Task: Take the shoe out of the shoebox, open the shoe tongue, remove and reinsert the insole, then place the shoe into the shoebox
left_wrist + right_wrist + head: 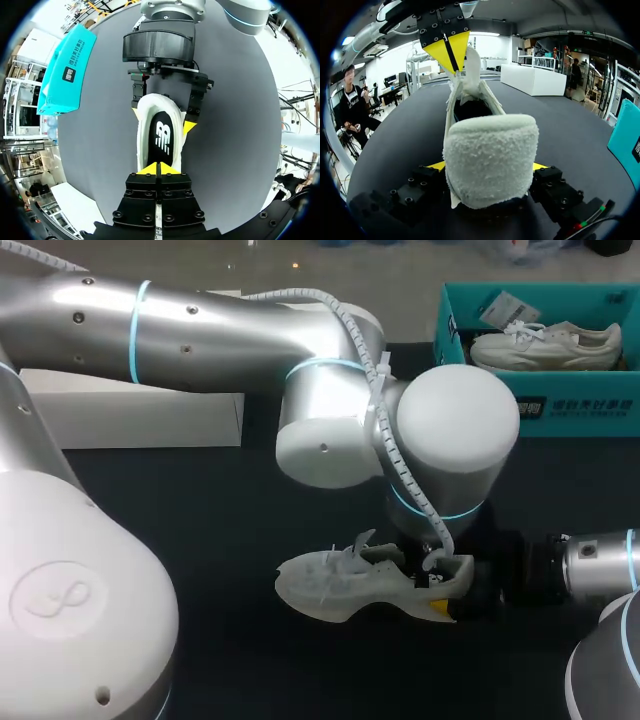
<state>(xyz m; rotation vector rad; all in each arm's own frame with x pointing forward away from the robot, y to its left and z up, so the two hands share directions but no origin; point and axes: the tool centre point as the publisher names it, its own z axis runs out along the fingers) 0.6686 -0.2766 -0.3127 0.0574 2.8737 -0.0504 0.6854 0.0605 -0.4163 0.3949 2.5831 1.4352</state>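
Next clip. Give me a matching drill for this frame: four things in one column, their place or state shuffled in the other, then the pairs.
Things:
1. left gripper
2. right gripper
3. second shoe
4. teal shoebox

Places or states:
A. stands at the far right of the table
B. shut on the heel of the shoe on the table
C. lies inside the teal shoebox
D. shut above that shoe's opening

Pairs: 1-D, 2-B, 3-C, 4-A.
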